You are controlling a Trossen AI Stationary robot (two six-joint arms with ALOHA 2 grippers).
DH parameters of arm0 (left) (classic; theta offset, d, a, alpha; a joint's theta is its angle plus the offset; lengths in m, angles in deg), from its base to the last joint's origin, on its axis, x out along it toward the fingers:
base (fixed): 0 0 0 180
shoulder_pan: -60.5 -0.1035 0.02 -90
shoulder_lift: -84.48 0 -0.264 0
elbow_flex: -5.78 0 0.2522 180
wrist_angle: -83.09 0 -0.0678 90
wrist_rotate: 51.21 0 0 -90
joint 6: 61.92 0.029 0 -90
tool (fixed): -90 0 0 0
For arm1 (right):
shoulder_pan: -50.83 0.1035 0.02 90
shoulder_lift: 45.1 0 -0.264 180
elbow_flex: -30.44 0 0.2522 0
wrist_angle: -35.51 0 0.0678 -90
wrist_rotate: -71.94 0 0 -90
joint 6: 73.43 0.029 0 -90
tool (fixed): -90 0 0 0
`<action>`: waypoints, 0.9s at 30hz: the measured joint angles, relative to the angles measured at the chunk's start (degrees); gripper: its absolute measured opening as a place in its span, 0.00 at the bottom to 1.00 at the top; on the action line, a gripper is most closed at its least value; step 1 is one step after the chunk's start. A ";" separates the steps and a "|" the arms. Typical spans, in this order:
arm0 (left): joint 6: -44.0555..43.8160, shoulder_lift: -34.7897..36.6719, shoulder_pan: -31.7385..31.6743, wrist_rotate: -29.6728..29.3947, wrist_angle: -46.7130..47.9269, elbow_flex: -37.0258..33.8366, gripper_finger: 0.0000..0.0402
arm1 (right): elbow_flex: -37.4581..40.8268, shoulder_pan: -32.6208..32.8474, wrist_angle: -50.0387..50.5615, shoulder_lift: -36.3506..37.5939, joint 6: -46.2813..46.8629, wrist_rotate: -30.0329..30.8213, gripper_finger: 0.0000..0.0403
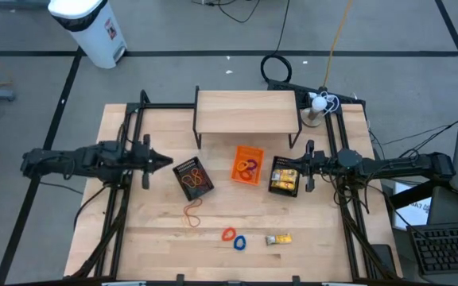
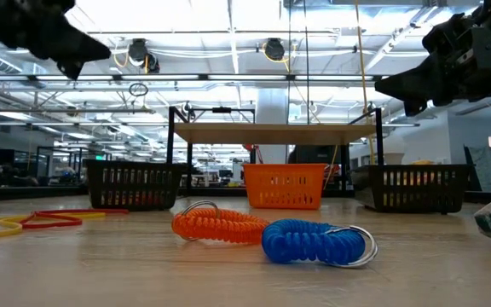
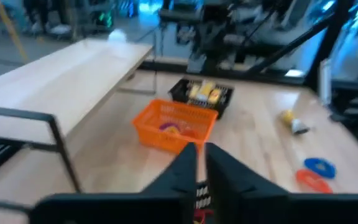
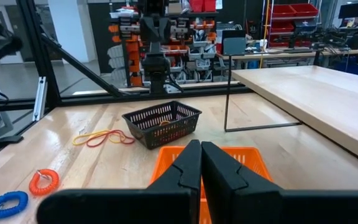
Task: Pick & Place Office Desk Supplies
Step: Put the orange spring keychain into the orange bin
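In the high view the left tool (image 1: 165, 161) hung at centre-left of the frame, its fingers drawn nearly together on nothing, the tip just left of the left black mesh bin (image 1: 192, 178), where red and tan bands lay. The right tool (image 1: 299, 168) sat right of centre, fingers together and empty, at the right edge of the right black mesh bin (image 1: 284, 176), which held yellow-and-white packets. Between the two bins stood the orange plastic bin (image 1: 246, 164) with small rings inside.

The loose supplies lay on the desk (image 1: 149, 238) toward the bottom of the frame, well apart from both tools. The rubber bands (image 1: 192, 212) were below the left bin, lower right of the left tool. Further right and lower sat the orange coil ring (image 1: 228, 234) with the blue coil ring (image 1: 239, 242) close beside it. A loose packet (image 1: 277, 239) lay right of them, below the right bin and lower left of the right tool.

In the low view the orange ring (image 2: 220, 226) and blue ring (image 2: 315, 242) lay side by side in the foreground, the bands (image 2: 32, 222) at the left edge.
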 joint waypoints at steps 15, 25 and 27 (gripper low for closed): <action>-0.36 11.34 -4.68 4.28 -4.55 -12.50 0.02 | 0.01 0.00 0.02 0.00 1.08 0.04 0.01; 3.43 11.48 -4.82 7.99 -5.06 -13.98 0.01 | -0.01 0.00 0.04 0.00 1.08 0.04 0.01; 3.55 11.48 -4.84 8.28 -5.02 -13.98 0.01 | 0.00 0.00 0.04 0.00 1.04 0.04 0.01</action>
